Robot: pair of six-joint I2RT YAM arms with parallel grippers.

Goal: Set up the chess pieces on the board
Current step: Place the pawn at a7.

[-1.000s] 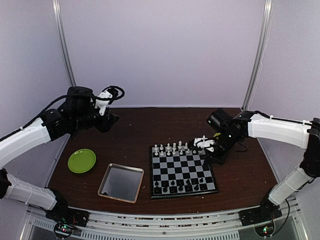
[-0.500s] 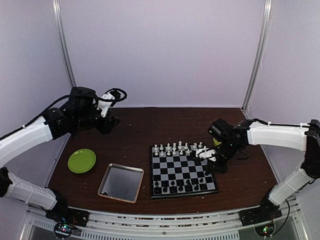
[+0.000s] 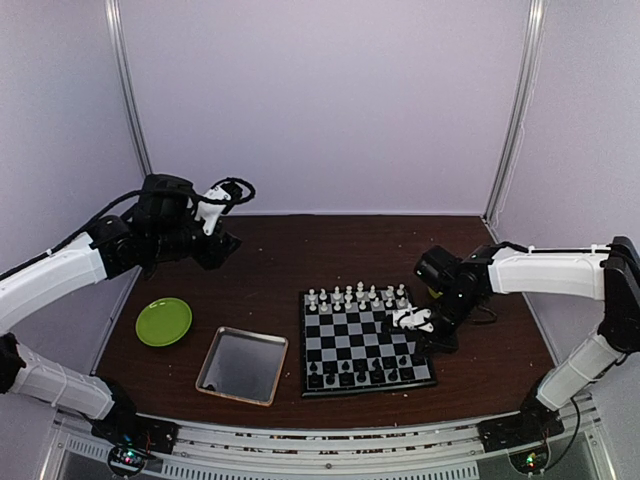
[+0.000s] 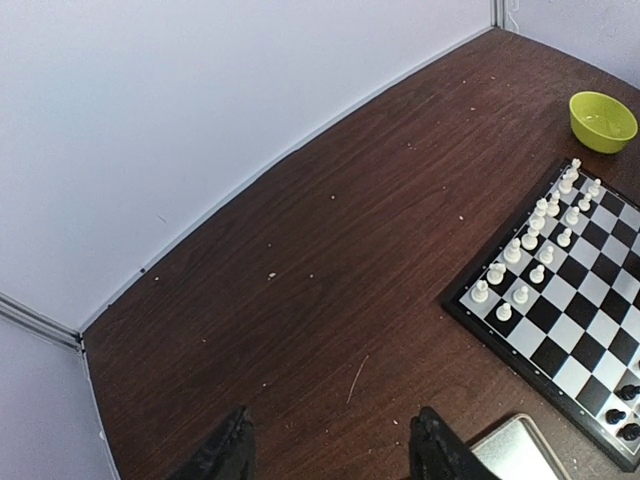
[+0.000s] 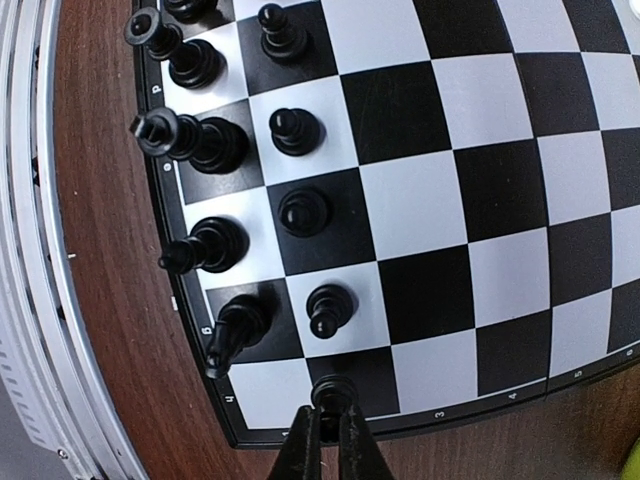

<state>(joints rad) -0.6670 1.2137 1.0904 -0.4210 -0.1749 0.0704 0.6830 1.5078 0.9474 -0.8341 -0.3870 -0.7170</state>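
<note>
The board (image 3: 362, 338) lies right of centre on the brown table. White chess pieces (image 3: 355, 295) fill its two far rows, and black chess pieces (image 3: 350, 373) stand along its near rows. My right gripper (image 3: 412, 320) hangs low over the board's right side. In the right wrist view this gripper (image 5: 328, 422) is shut on a black pawn (image 5: 331, 391) above a dark square next to the rim, beside the other black pieces (image 5: 210, 145). My left gripper (image 3: 222, 250) is raised at the far left; its jaws (image 4: 335, 452) stand open over bare table.
A shiny metal tray (image 3: 243, 365) lies just left of the board, with a green plate (image 3: 163, 321) further left. A green bowl (image 4: 602, 120) sits beyond the board's far right corner. The table's near edge runs close behind the black rows.
My right gripper has carried the black pawn from the board's far right corner toward its near right side and come lower. The left arm has barely shifted.
</note>
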